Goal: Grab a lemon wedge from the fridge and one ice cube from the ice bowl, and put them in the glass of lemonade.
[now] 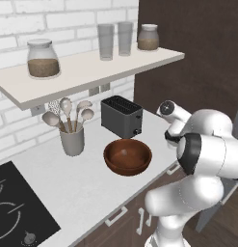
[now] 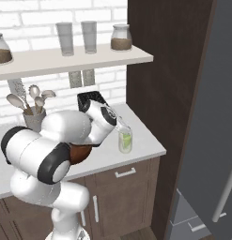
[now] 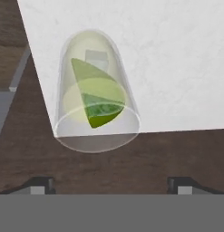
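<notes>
The glass of lemonade [image 3: 97, 90] stands near the counter's front edge, directly below my gripper [image 3: 111, 186]. Its two fingertips stand far apart at the bottom of the hand view, with nothing between them. Inside the glass lies the lemon wedge [image 3: 99, 106], yellow-green, with a small pale ice cube [image 3: 96, 59] beside it. In the right base view my hand hovers just above the glass [image 2: 125, 139], close to the counter's right end. The ice bowl [image 1: 127, 157], reddish-brown wood, sits left of the arm in front of the toaster. The grey fridge [image 2: 206, 140] stands at the far right.
A black toaster [image 1: 121, 116] and a grey utensil cup [image 1: 72, 140] stand against the brick wall. A shelf [image 1: 91, 72] above holds jars and two tall glasses. A dark wood panel [image 2: 159, 70] rises right of the counter. A cooktop [image 1: 14, 207] lies at the left.
</notes>
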